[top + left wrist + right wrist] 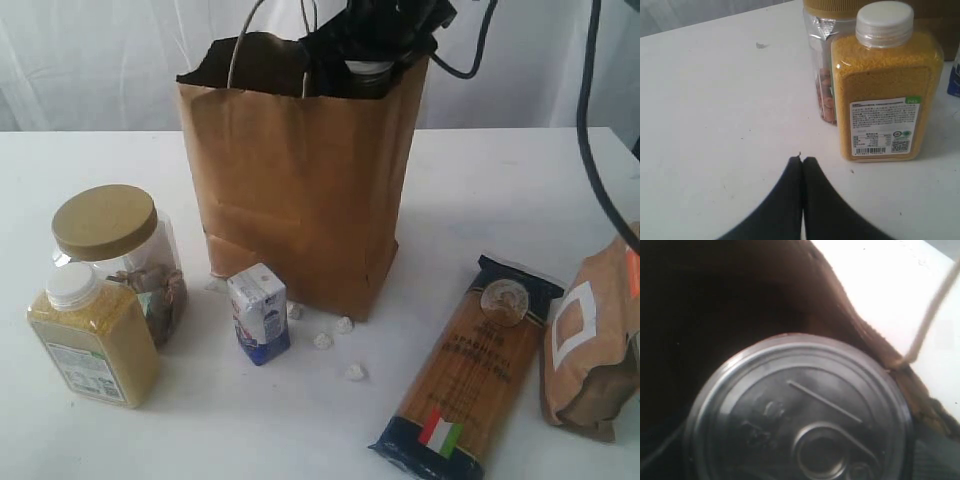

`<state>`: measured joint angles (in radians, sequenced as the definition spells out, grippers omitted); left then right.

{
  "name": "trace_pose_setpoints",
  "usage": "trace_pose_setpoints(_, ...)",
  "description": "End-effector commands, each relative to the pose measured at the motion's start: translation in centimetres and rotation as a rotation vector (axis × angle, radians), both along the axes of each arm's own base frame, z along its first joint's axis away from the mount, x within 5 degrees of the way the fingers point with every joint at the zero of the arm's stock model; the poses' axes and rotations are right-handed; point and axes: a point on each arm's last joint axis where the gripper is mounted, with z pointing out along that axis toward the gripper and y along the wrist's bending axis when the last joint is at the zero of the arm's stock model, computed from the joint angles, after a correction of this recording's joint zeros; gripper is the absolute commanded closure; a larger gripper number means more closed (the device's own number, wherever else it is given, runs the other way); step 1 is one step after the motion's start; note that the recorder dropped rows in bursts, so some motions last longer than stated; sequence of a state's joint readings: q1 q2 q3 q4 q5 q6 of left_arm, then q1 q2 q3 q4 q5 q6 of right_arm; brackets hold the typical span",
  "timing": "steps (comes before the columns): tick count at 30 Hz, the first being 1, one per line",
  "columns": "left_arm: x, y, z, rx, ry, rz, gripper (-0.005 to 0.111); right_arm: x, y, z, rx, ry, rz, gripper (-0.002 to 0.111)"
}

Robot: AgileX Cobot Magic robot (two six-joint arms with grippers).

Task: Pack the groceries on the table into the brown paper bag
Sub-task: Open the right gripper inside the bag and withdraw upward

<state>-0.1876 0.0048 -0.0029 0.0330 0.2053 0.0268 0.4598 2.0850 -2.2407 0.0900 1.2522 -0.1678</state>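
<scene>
Since the pull-tab can point(800, 415) must go inside, the right gripper point(372, 48) clamps it in the mouth of the brown paper bag point(300, 190); the left gripper point(802, 167), jaws together, hangs in front of the yellow grain bottle point(885, 95).

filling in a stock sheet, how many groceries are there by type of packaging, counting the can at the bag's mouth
rigid jar or bottle: 2 (gold-lidded jar, yellow grain bottle)
carton: 1 (white-blue carton)
can: 1 (pull-tab can)
soft pack: 2 (spaghetti pack, brown pouch)
total: 6
</scene>
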Motion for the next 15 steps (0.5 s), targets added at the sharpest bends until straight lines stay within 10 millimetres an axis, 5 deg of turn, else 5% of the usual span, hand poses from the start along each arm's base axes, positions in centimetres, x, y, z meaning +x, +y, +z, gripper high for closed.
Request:
trace_pose_setpoints(1, 0.0, 0.0, 0.0, -0.002, -0.005, -0.007, 0.107, -0.2, 0.3, 0.7, 0.044, -0.026, 0.017, 0.055)
trace_pose_setpoints(15, 0.0, 0.0, 0.0, -0.002, -0.005, -0.007, 0.107, -0.5, 0.8, -2.0, -0.062, 0.021, 0.036, 0.047)
